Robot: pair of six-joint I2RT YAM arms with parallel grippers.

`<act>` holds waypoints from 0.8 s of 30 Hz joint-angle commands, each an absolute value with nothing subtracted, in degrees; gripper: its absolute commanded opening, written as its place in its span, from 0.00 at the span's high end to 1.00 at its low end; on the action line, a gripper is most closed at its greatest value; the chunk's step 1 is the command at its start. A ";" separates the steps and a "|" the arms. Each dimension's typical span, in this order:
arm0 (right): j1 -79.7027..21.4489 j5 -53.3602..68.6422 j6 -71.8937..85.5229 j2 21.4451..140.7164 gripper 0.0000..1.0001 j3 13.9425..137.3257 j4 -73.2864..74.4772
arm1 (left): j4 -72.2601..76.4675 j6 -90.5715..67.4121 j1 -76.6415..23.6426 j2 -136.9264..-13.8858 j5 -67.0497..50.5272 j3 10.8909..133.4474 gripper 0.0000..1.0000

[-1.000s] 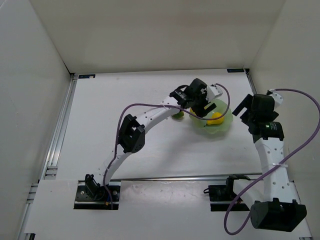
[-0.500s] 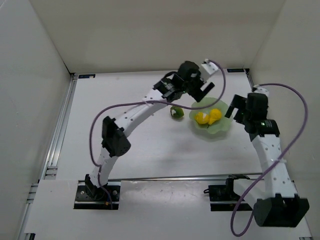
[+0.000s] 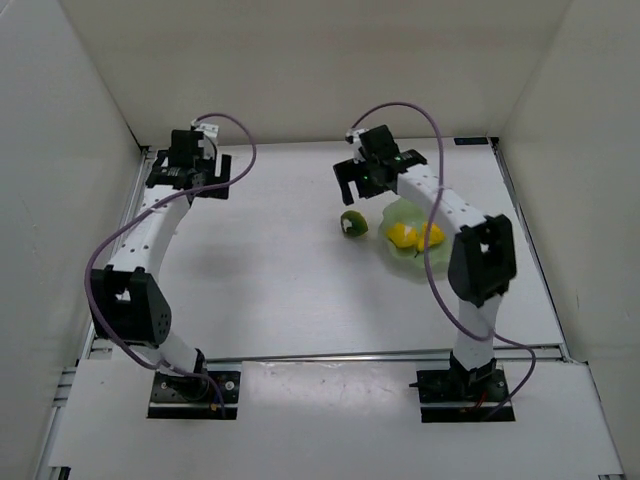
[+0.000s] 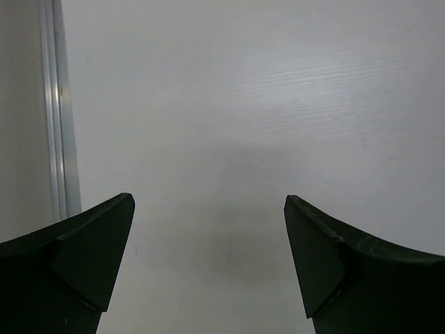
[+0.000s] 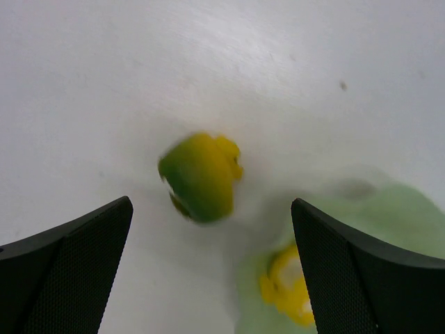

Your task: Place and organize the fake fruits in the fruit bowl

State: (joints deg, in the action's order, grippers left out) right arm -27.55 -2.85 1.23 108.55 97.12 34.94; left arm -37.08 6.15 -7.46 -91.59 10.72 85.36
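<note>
Admittedly, the right wrist view is smeared. The green fruit (image 5: pixel 198 177) reads as a soft green blob with a yellow patch on one side, and its white spot is no more than a fleck at the edge. The fruit bowl (image 5: pixel 403 209) is cut off there by the right finger and the frame edge. Only 1 of the yellow fruits (image 5: pixel 281 285) shows in it, blurred and partly behind that finger. From above, the right arm (image 3: pixel 440 205) crosses the bowl's far rim. The 2 yellow fruits lie inside, touching side by side; which is round and which is pear-shaped cannot be told.

The right end effector (image 3: pixel 362 180) is spread wide and holds nothing, its 2 fingers touching nothing. The left end effector (image 4: pixel 208 202) is equally wide and empty. It hangs over bare surface (image 4: pixel 229 104) beside the aluminium rail (image 4: pixel 59 104) at the far left, well apart from all the fruit.

The green fruit lies on the surface outside the bowl, just beside its left rim. The right end effector hovers near it, towards the far side. In the wrist view the fruit sits ahead of the gap between the 2 fingers, with the bowl off towards the right finger.
</note>
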 commanded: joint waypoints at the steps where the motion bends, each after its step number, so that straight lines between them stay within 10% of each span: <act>1: -28.21 -1.60 -1.67 118.10 0.01 107.99 38.84 | -38.23 5.63 -2.21 -82.02 10.02 78.26 0.00; 15: -30.06 7.29 0.44 127.35 0.01 107.67 40.34 | -41.04 3.52 6.68 -72.95 7.91 63.63 0.00; 24: -30.59 3.78 2.90 129.81 0.29 108.98 43.51 | -42.10 4.04 8.52 -75.15 7.91 66.61 0.00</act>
State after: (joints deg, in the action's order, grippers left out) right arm -30.65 4.62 2.00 129.34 107.46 41.04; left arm -41.80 4.45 7.53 -75.09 8.91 63.70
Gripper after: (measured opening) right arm 0.722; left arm 0.998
